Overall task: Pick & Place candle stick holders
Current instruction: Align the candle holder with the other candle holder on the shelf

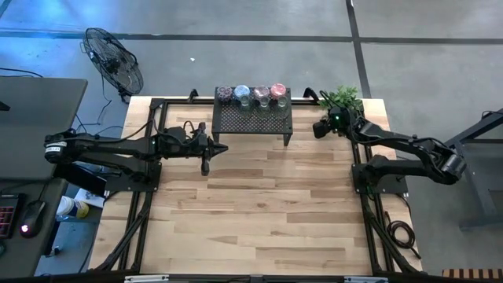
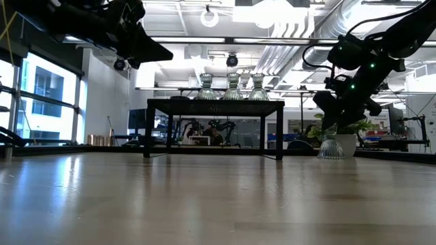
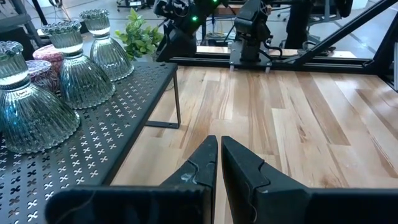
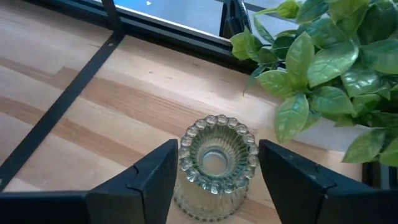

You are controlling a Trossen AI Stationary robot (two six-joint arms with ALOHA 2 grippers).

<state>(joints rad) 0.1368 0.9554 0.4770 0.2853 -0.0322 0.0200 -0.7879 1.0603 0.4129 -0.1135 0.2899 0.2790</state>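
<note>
A clear ribbed glass candle stick holder [image 4: 215, 163] stands on its base on the table next to the plant; it also shows in the low view [image 2: 332, 148]. My right gripper [image 4: 217, 149] hovers over it, open, one finger on either side of its beaded rim, and in the low view it is [image 2: 335, 112] above the cup. Several more holders [image 1: 251, 95], clear, bluish, pink and mottled, stand along the far edge of the black mesh rack [image 1: 253, 119]. My left gripper [image 3: 218, 163] is shut and empty beside the rack's left end [image 1: 207, 151].
A green leafy plant [image 1: 343, 98] in a white pot stands at the table's far right, close behind my right gripper. Black frame rails [image 1: 153, 126] run along the table's left, right and far edges. The bare wooden tabletop [image 1: 259, 212] stretches toward the near edge.
</note>
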